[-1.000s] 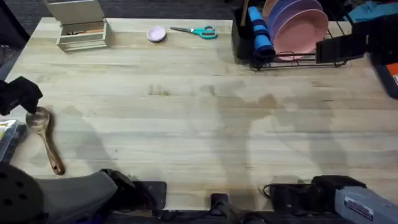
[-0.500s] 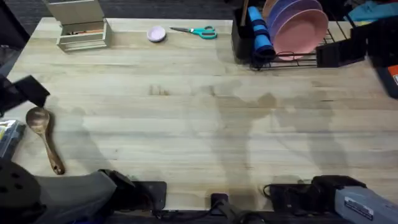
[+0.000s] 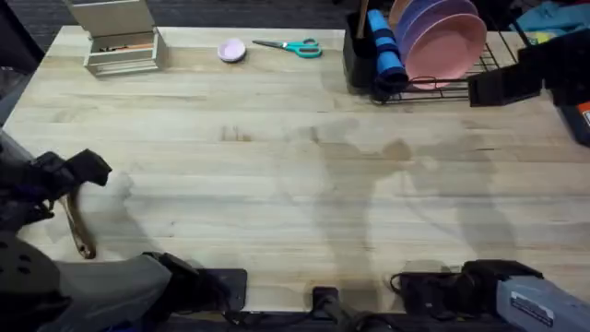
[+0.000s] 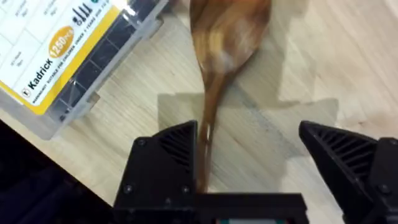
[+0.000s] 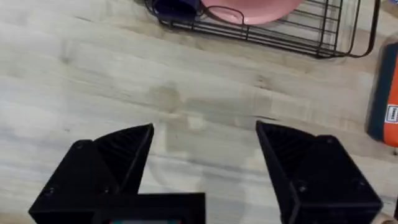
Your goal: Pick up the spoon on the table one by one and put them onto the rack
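Observation:
A wooden spoon [image 3: 78,231] lies near the left edge of the table [image 3: 295,184], and its bowl is hidden under my left gripper [image 3: 64,180]. In the left wrist view the spoon [image 4: 227,37] points its bowl away. Its dark handle runs back along the inner side of one finger [image 4: 168,155]. The left gripper [image 4: 249,143] is open around the handle. The black wire rack [image 3: 452,78] stands at the far right, its tall black holder [image 3: 358,51] at the left end. My right gripper [image 3: 502,83] hovers beside the rack, open and empty [image 5: 205,134].
Pink, purple and orange-brown plates [image 3: 442,37] and a blue roll [image 3: 387,51] stand in the rack's left part. A beige box [image 3: 120,41], a pink disc [image 3: 231,50] and teal scissors [image 3: 290,46] line the far edge. A labelled plastic case [image 4: 68,56] lies beside the spoon. An orange-blue item [image 3: 579,115] sits at the right edge.
The left gripper swung from beyond the spoon's bowl toward the near side and now covers the bowl, straddling the handle. The right gripper barely shifted.

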Tool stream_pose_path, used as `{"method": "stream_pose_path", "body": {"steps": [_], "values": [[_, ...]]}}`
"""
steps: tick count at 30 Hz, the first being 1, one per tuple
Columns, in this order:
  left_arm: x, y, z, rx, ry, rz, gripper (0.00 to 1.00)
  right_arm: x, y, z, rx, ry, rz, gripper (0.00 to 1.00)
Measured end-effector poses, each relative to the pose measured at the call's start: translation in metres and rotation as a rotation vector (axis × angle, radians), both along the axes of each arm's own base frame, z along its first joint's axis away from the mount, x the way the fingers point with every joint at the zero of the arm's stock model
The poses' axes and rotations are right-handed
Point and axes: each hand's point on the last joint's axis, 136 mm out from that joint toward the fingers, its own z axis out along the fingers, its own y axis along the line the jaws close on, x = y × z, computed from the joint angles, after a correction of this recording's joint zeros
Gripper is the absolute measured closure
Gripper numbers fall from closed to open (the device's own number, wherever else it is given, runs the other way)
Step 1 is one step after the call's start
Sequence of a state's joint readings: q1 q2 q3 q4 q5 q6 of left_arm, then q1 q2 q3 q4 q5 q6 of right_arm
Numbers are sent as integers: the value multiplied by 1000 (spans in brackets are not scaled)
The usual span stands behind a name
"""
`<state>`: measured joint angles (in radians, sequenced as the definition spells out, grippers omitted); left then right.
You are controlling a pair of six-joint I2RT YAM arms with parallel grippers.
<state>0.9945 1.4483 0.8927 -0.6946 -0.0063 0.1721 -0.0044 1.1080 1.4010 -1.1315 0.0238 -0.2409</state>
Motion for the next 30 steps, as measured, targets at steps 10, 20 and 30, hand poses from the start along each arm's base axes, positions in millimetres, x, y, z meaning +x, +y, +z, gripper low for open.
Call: {"method": "stream_pose_path", "body": {"steps": [10,20,30], "values": [[-34,24,0,15,-16,129,7,0,0,0,-6,2,4,5],[-31,33,1,30,-62,136,7,0,0,0,-6,-2,4,6],[-31,30,-26,-45,-32,135,10,3,0,2,-7,-16,4,6]]}}
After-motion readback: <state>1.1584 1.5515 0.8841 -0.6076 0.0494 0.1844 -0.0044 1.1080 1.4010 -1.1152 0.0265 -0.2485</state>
